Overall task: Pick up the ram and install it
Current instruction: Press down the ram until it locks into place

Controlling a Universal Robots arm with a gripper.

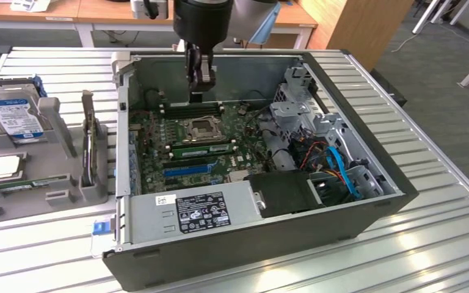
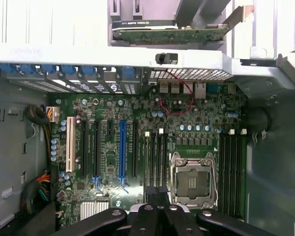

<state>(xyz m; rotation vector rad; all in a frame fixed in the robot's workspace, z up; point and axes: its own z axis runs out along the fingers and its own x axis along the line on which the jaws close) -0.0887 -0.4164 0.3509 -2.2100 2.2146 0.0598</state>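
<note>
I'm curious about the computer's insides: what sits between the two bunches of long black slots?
A square silver metal processor socket sits there; both the wrist and exterior views show it.

Green motherboard (image 1: 193,143); blue slot (image 2: 122,155); blue-labelled silver hard drive (image 1: 13,116); black hand (image 1: 199,76).

An open computer case (image 1: 365,226) lies on its side across the middle of the slatted metal bench (image 1: 438,244). Inside, a green motherboard (image 1: 193,143) with an empty processor socket (image 1: 202,129), a silver power supply (image 1: 193,210) in front. At the frame's left, a grey holder (image 1: 63,189) carries a blue-labelled hard drive (image 1: 14,116) and a square silver processor chip (image 1: 5,166).
</note>
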